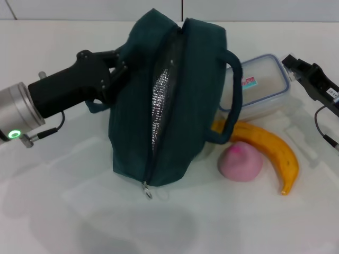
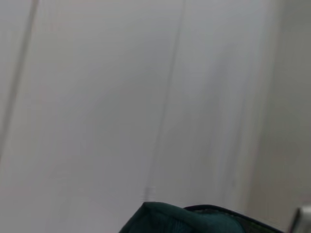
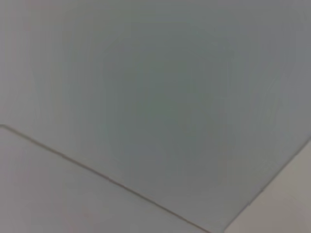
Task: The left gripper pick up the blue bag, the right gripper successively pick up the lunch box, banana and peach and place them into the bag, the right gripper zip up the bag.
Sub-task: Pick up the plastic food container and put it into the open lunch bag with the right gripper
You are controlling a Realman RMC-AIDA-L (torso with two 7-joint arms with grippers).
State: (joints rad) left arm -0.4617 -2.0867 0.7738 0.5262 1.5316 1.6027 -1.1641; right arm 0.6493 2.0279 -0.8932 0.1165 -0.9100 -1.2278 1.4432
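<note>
Nearest the robot's head camera lies a bare stretch of the white desk [image 1: 106, 227], and just beyond it the metal ring pull [image 1: 148, 192] of the zipper hangs at the low end of the blue bag [image 1: 132, 132]. The bag stands upright near the middle of the desk, its zipper undone along the top so that a strip of silver foil lining [image 1: 160, 100] shows through the gap. To the bag's right, the peach [image 1: 241, 162] sits on the desk, close to the bag's base, and the banana [image 1: 270, 149] curves around its far side, one end tucked behind the bag's right handle [image 1: 233, 100] and the other end pointing toward the robot. Behind the banana, the lunch box [image 1: 259, 87] lies flat on the desk, its blue-rimmed lid on, partly hidden by the bag and that handle. On the left, the left claw [image 1: 117, 69] reaches in from its silver wrist with a green light and is closed on the blue bag's fabric at the upper left side, near the left handle; the left wrist view shows only a corner of the teal fabric [image 2: 180, 221] against a pale wall. At the far right edge, the right claw [image 1: 296, 66] is at the lunch box's right end; whether its fingers are open or closed I cannot tell, and the right wrist view shows only plain pale surfaces.
</note>
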